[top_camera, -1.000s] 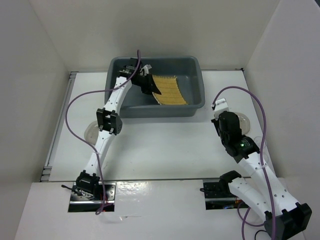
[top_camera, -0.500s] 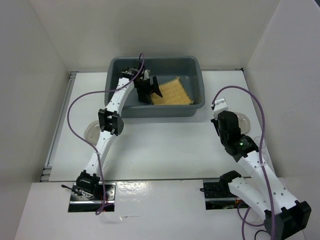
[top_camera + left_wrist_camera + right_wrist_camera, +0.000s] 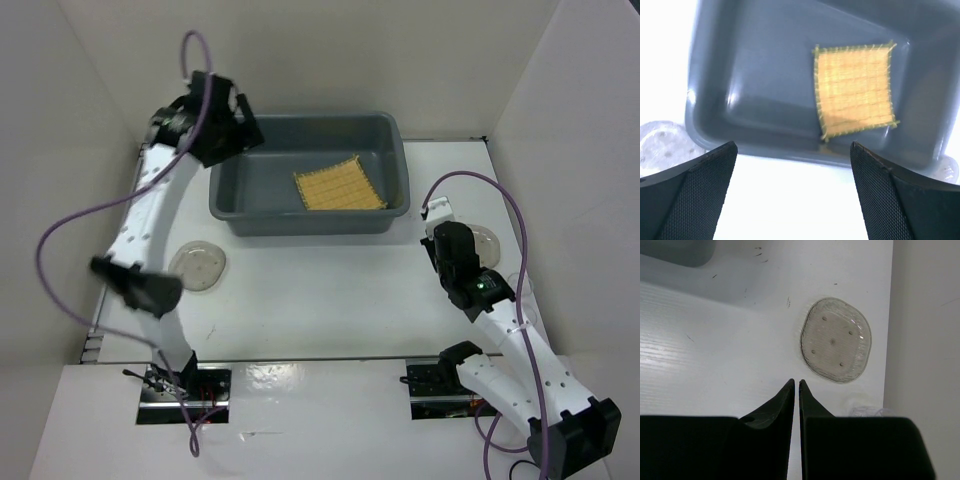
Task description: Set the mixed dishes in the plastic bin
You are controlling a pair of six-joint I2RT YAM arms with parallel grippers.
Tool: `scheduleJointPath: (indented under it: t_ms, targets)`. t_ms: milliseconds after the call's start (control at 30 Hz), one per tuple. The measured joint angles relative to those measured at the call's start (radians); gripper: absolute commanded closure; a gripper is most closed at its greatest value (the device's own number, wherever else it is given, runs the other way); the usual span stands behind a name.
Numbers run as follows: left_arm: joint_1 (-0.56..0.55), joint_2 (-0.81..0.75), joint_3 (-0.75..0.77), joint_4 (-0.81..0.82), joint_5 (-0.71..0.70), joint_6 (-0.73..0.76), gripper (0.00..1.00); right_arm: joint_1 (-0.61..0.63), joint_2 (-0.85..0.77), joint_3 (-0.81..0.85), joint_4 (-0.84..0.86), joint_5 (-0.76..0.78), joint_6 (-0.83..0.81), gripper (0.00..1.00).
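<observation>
Left gripper (image 3: 224,131) hangs above the plastic bin's (image 3: 300,222) left end, fingers spread wide, and the yellow mat (image 3: 340,186) lies flat on the bin floor twd the right (a touch askew to the walls). Right gripper (image 3: 796,382) hovers over the table (image 3: 320,290), fingers closed to a sliver, w/ a clear plate (image 3: 836,340) just beyond, near the side wall (image 3: 920,315). Second clear plate (image 3: 197,266) sits on the table front-left of the bin, apart from it.
</observation>
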Motion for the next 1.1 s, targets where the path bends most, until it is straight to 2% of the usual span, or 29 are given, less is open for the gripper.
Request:
scheduleJointPath:
  t_ms: [33, 67, 167, 267, 333, 500, 633, 767, 1033, 1100]
  targets:
    - [0.013, -0.1, -0.108, 0.031, -0.002, -0.007, 0.0, 0.0, 0.0, 0.0, 0.0, 0.0, 0.0, 0.88]
    - [0.041, -0.227, -0.28, 0.124, 0.012, -0.01, 0.0, 0.0, 0.0, 0.0, 0.0, 0.0, 0.0, 0.88]
    - [0.219, -0.527, -0.73, 0.26, 0.058, -0.011, 0.0, 0.0, 0.002, 0.0, 0.0, -0.001, 0.0, 0.88]
    - [0.399, -0.673, -1.036, 0.318, 0.077, -0.003, 0.0, 0.0, 0.003, 0.0, 0.0, 0.0, 0.0, 0.88]
    - [0.464, -0.697, -1.147, 0.346, 0.114, 0.004, 0.0, 0.0, 0.006, 0.0, 0.0, 0.0, 0.0, 0.88]
    - [0.645, -0.693, -1.357, 0.463, 0.285, 0.021, 0.0, 0.0, 0.01, 0.0, 0.0, 0.0, 0.0, 0.88]
    - [0.761, -0.678, -1.508, 0.545, 0.354, 0.015, 0.0, 0.0, 0.011, 0.0, 0.0, 0.0, 0.0, 0.88]
    - [0.801, -0.642, -1.587, 0.594, 0.416, 0.016, 0.0, 0.0, 0.011, 0.0, 0.0, -0.001, 0.0, 0.87]
    - [0.808, -0.519, -1.68, 0.721, 0.515, 0.015, 0.0, 0.0, 0.008, 0.0, 0.0, -0.002, 0.0, 0.87]
    - [0.809, -0.504, -1.688, 0.737, 0.537, 0.007, 0.04, 0.0, 0.005, 0.0, 0.0, -0.003, 0.0, 0.84]
